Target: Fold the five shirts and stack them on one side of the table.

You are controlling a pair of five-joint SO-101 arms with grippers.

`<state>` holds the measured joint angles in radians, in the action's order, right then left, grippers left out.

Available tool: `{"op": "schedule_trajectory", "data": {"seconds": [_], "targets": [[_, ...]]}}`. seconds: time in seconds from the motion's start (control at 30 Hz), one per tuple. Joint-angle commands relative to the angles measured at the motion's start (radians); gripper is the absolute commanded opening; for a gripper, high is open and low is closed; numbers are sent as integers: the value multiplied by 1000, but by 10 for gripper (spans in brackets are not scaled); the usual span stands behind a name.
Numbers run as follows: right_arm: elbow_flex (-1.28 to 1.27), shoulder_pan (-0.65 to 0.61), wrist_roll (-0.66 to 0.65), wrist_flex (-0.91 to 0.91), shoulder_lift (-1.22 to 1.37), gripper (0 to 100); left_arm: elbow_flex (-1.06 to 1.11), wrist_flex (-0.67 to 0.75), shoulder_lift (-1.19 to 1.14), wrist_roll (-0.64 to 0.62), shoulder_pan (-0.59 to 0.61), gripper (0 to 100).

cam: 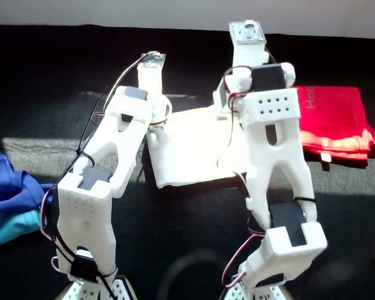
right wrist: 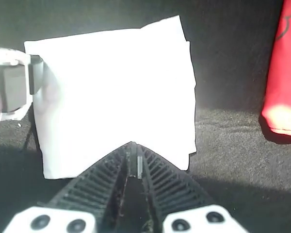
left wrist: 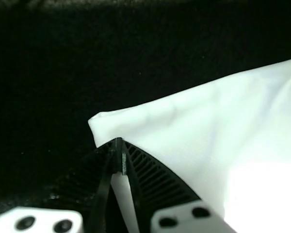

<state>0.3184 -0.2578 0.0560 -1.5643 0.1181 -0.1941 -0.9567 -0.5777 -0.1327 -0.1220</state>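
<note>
White shirt [cam: 187,150] lies folded to a rough square at table [cam: 50,62] centre, between the two arms. Left gripper [left wrist: 117,158]: jaws clenched on the white shirt's edge just beside a corner, with a strip of white cloth showing between the fingers. In the right wrist view that same gripper sits at the shirt's corner. Right gripper [right wrist: 132,162]: jaws pressed together, tips over the shirt's near edge; no cloth is caught between them. Red shirt [cam: 334,122] is folded and lies at 3 o'clock from the white one, near but apart from it, partly in a band of sunlight. Blue shirt [cam: 6,181] is bunched at 9 o'clock by the table edge, and a teal shirt [cam: 9,225] touches it on the near side.
</note>
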Motion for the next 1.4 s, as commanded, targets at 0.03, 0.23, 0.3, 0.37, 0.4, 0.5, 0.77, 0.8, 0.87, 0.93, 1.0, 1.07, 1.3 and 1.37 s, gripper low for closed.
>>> {"op": "schedule_trajectory", "data": {"seconds": [0.03, 0.23, 0.3, 0.37, 0.4, 0.5, 0.77, 0.8, 0.87, 0.93, 1.0, 1.07, 1.3, 1.37], "targets": [[-605, 8, -95, 453, -131, 6, -42, 9, 1, -3, 8, 9], [-914, 56, -141, 730, -101, 6, -42, -12, -2, -3, 65, 9], [-921, 88, -141, 740, -84, 6, -38, -21, -4, -3, 71, 9], [-921, 116, -141, 740, -77, 6, -36, -31, -4, -3, 73, 9], [-920, 127, -141, 740, -81, 6, -38, -38, -4, -3, 73, 9], [-917, 131, -141, 694, -136, 6, -41, -51, 1, -3, 73, 9], [-780, 113, -135, 536, -461, 9, -117, -241, 76, -3, 70, 9], [-762, 113, -135, 527, -478, 13, -119, -261, 104, -3, 70, 9], [-711, 113, -133, 492, -478, 63, -117, -299, 166, -3, 73, 9], [-667, 110, -100, 478, -452, 152, -116, -350, 229, -3, 77, 9], [-634, 102, -32, 476, -404, 228, -116, -407, 291, -3, 85, 9], [-608, 87, 28, 476, -337, 245, -116, -456, 338, -3, 104, 9], [-435, -1, 94, 464, -15, 245, -77, -532, 404, 3, 200, 9], [-355, -13, 97, 424, 76, 248, -50, -548, 414, 3, 240, 9]]}}
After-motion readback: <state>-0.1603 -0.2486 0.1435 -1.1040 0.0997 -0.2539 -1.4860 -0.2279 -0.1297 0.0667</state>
